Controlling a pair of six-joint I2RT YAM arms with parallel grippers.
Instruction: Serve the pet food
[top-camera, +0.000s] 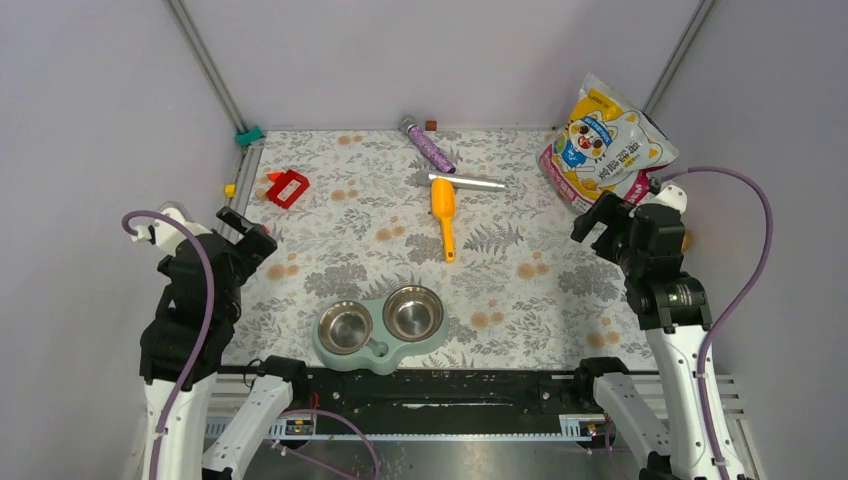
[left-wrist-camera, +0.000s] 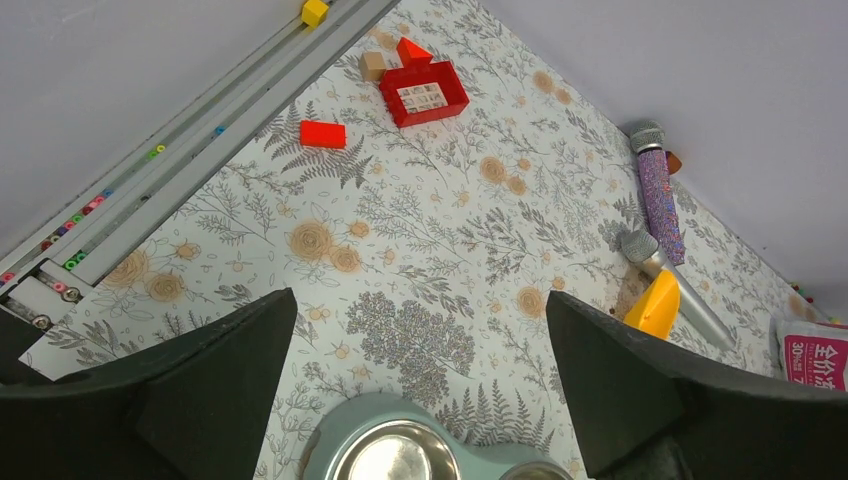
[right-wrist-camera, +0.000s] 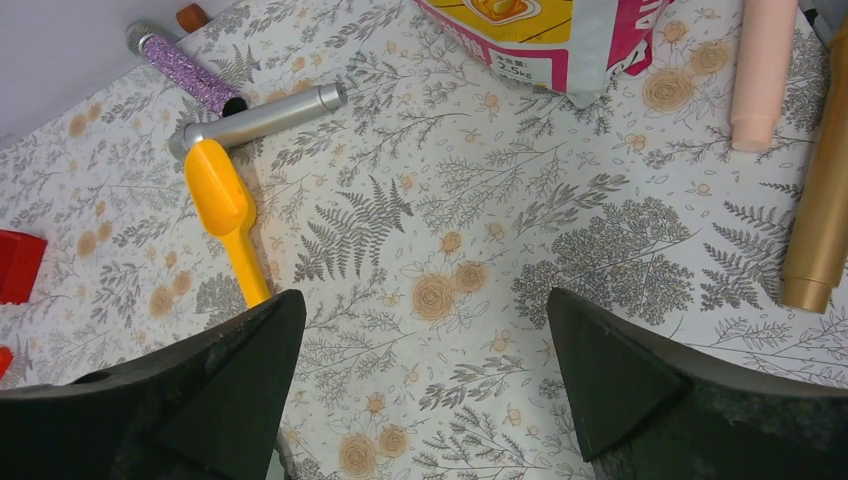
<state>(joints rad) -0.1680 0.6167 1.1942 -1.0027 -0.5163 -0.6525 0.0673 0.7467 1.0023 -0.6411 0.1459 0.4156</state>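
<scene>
No kibble shows; the yellow-white-pink cartoon-cat bag (top-camera: 605, 145) leans at the back right, and its lower edge shows in the right wrist view (right-wrist-camera: 540, 35). The orange scoop (top-camera: 443, 212) lies mid-table, empty. It also shows in the right wrist view (right-wrist-camera: 225, 205). The pale green feeder (top-camera: 378, 350) sits at the near edge with both steel bowls empty. My left gripper (top-camera: 250, 228) hovers open and empty at the left, above and behind the feeder (left-wrist-camera: 337, 425). My right gripper (top-camera: 603, 222) hovers open and empty at the right, just in front of the bag.
A purple glitter microphone (top-camera: 428, 145) and a silver cylinder (top-camera: 467, 181) lie behind the scoop. Red blocks (top-camera: 288, 187) lie at the back left. A pink cylinder (right-wrist-camera: 762, 70) and a gold cylinder (right-wrist-camera: 820, 200) lie on the right beside the bag. Walls enclose three sides.
</scene>
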